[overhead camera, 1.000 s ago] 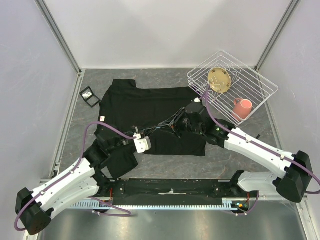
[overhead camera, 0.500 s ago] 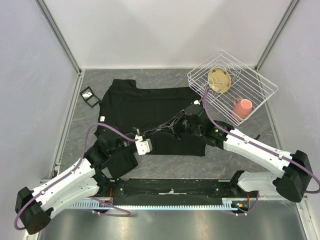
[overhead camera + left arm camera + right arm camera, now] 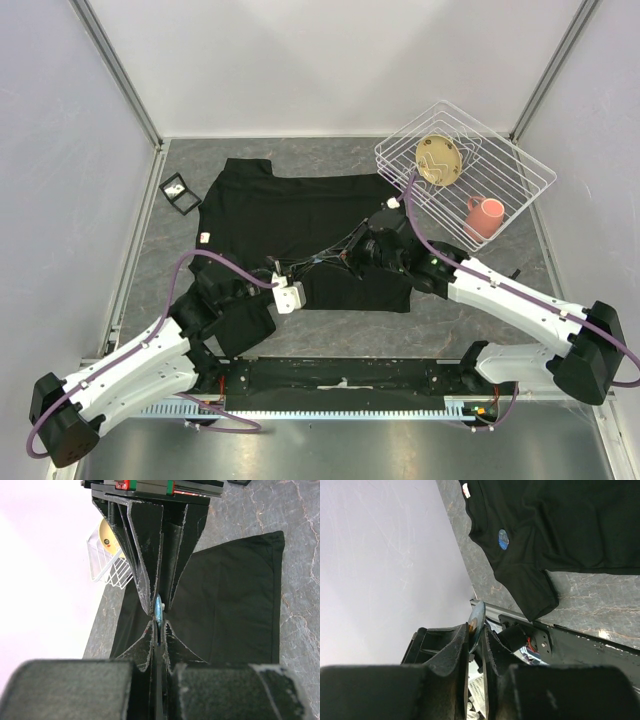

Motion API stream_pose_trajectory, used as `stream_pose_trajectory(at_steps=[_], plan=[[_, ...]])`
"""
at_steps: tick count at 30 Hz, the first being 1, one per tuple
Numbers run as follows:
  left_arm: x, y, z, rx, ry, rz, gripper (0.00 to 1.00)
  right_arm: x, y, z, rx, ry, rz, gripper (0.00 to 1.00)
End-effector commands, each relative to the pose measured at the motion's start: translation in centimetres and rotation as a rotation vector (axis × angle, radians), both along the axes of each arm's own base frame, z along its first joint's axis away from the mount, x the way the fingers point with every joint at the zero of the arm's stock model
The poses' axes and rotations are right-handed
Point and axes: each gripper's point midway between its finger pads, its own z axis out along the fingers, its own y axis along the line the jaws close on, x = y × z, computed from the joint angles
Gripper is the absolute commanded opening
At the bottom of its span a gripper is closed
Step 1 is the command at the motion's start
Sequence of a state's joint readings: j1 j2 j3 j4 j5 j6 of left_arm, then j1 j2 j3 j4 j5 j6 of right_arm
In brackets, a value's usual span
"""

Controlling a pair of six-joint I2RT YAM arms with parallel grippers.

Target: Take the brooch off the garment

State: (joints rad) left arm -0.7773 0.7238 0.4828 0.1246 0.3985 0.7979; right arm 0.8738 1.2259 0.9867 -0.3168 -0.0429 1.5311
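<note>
Right fingers (image 3: 451, 647) tighter around brooch (image 3: 476, 619) than before

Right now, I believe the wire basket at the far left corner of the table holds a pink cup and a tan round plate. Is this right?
Not quite. The wire basket stands at the far right corner, not the far left, as the top external view shows. It does hold the pink cup and the tan round plate.
</note>
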Motion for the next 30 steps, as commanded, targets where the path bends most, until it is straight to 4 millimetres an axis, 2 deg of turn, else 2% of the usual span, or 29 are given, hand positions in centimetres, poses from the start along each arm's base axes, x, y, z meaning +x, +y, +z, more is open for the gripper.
stream_pose_trajectory(at_steps=[1, 4, 8, 9, 11, 16, 17, 20, 26, 29, 30], plan=[[0.2, 0.2, 1.8, -0.022, -0.087, 0.011, 0.02, 0.7, -0.8, -0.1, -0.090, -0.062, -0.011, 0.16], [0.2, 0.2, 1.7, -0.019, -0.088, 0.013, 0.02, 0.7, -0.7, -0.5, -0.108, -0.064, -0.011, 0.13], [0.2, 0.3, 1.6, -0.014, -0.091, 0.017, 0.02, 0.9, -0.8, -0.8, -0.131, -0.077, -0.017, 0.16], [0.1, 0.3, 1.5, -0.011, -0.088, 0.016, 0.02, 0.9, -0.8, -0.9, -0.134, -0.076, -0.018, 0.09], [0.0, 0.2, 1.5, -0.011, -0.083, 0.010, 0.02, 1.0, -0.9, -1.0, -0.131, -0.070, -0.030, 0.02], [-0.4, 0.2, 1.5, -0.017, -0.052, 0.001, 0.03, 1.4, -1.5, -1.6, -0.155, -0.079, -0.061, 0.00], [-0.6, 0.2, 1.6, -0.019, -0.045, -0.007, 0.10, 1.4, -1.7, -1.7, -0.160, -0.082, -0.066, 0.00], [-1.4, 0.2, 1.9, -0.033, -0.031, -0.033, 0.21, 2.0, -2.4, -1.9, -0.196, -0.117, -0.091, 0.00], [-2.6, 0.1, 2.9, -0.081, 0.013, -0.068, 0.34, 2.6, -4.4, -3.0, -0.250, -0.146, -0.140, 0.00], [-2.9, 0.3, 4.3, -0.131, 0.043, -0.060, 0.35, 3.6, -7.0, -3.9, -0.339, -0.169, -0.194, 0.00], [-2.9, 0.4, 4.9, -0.150, 0.047, -0.055, 0.35, 3.6, -8.5, -4.6, -0.393, -0.166, -0.211, 0.00]])
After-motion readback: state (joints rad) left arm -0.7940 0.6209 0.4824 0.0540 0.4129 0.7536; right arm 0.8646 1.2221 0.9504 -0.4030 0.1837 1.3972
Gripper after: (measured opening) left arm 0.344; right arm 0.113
